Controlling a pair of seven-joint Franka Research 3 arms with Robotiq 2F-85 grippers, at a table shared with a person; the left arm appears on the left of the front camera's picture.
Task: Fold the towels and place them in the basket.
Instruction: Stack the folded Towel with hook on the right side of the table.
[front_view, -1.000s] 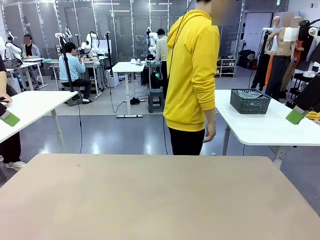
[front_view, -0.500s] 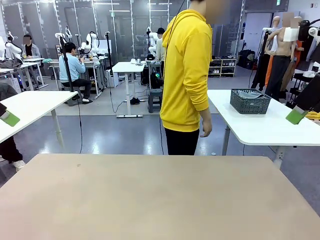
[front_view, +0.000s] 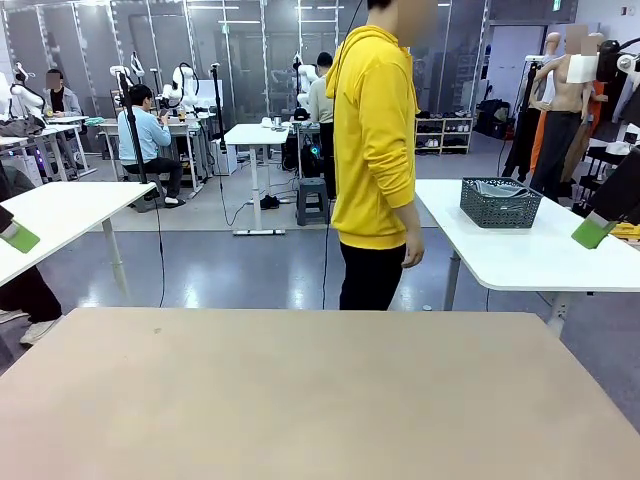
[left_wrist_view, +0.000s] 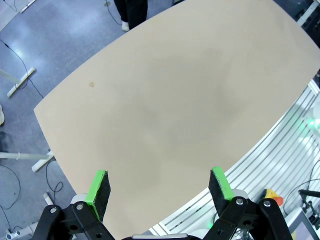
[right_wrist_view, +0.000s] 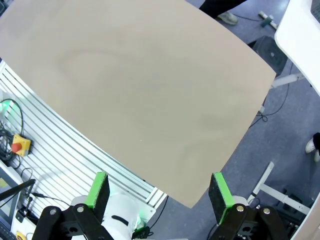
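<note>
The left pincer (left_wrist_view: 157, 187) and right pincer (right_wrist_view: 157, 190) hung with jaws apart and empty above the bare tan surface (front_view: 320, 400). Beyond it stood a person (front_view: 375, 150), side-on. The basket (front_view: 500, 203) sat on a white side surface (front_view: 520, 260).

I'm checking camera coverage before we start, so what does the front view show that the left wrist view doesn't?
Front view alone: the upper body of the person in a yellow hoodie, side-on past the table's far edge, and the basket on the white table behind. Left wrist view alone: the slatted rail beside the table. Shared: the bare tan table and the grey floor.
</note>
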